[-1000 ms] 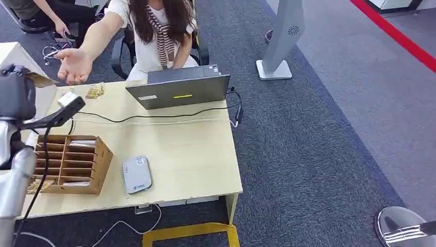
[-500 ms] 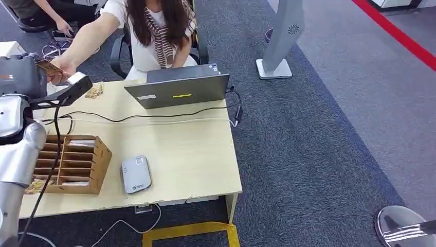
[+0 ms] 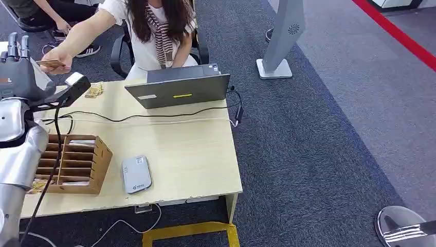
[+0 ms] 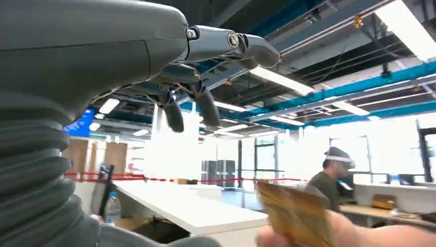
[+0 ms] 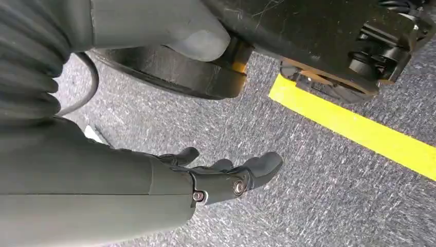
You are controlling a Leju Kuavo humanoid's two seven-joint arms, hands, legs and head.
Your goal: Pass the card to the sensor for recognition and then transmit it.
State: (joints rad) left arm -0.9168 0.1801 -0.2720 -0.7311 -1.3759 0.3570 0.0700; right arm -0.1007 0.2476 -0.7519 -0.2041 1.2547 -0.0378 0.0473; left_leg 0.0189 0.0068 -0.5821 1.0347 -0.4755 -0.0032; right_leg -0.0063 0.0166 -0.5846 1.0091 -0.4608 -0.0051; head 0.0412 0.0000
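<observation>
Left robot hand (image 3: 18,69), fingers spread and empty, at the pale wooden surface's (image 3: 195,154) far-left edge; a person's hand (image 3: 54,59) holds the flat tan card (image 3: 50,64). Right robot hand (image 5: 226,177) hangs empty, fingers apart, over grey carpet.

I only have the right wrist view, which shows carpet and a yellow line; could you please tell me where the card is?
Observer: In the head view, a person's hand holds the card above the desk's far left corner.
Operator: Thank you. Does the left hand grip it too?
Observer: No. The left wrist view shows the left hand with its fingers apart and nothing between them; the card is clear of it.
Operator: And where is the sensor?
Observer: A flat grey device, likely the reader, lies on the desk beside the wooden rack, with nothing on it.
</observation>
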